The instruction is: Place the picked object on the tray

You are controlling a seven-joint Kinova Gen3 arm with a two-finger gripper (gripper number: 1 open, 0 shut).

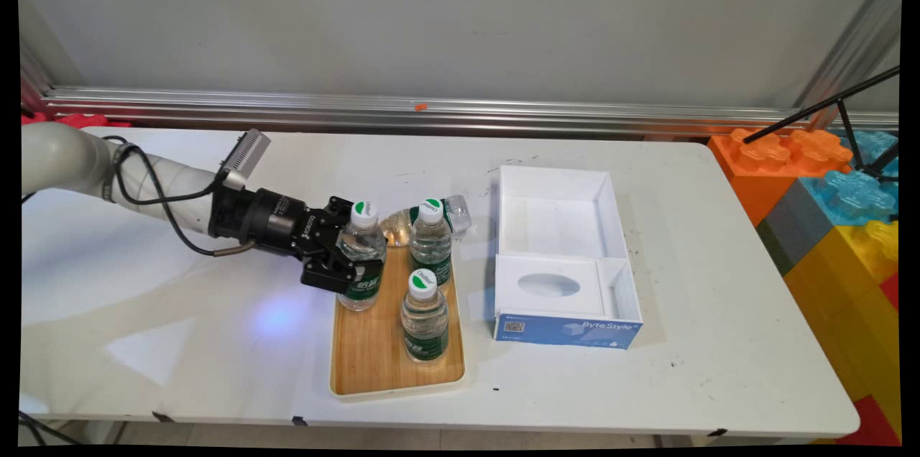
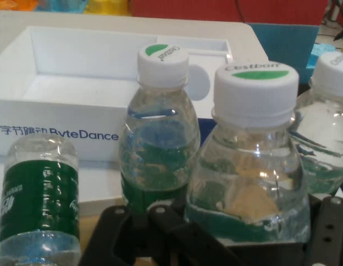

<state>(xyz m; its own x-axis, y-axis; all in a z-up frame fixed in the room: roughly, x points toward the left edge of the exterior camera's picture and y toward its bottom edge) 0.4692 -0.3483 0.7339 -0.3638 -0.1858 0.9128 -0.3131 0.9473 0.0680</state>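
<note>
My gripper reaches in from the left and is shut on a clear water bottle with a white cap and green label. That bottle stands upright at the far left corner of a wooden tray. In the hand view the held bottle fills the space between the fingers of the gripper. Two more upright bottles stand on the tray, one at its far right and one nearer the front. Another bottle lies on its side just behind the tray.
A white open box with a blue front, lettered ByteStyle, sits right of the tray; in the hand view the box lies behind the bottles. Large coloured toy blocks stack up beyond the table's right end. An aluminium rail runs along the wall.
</note>
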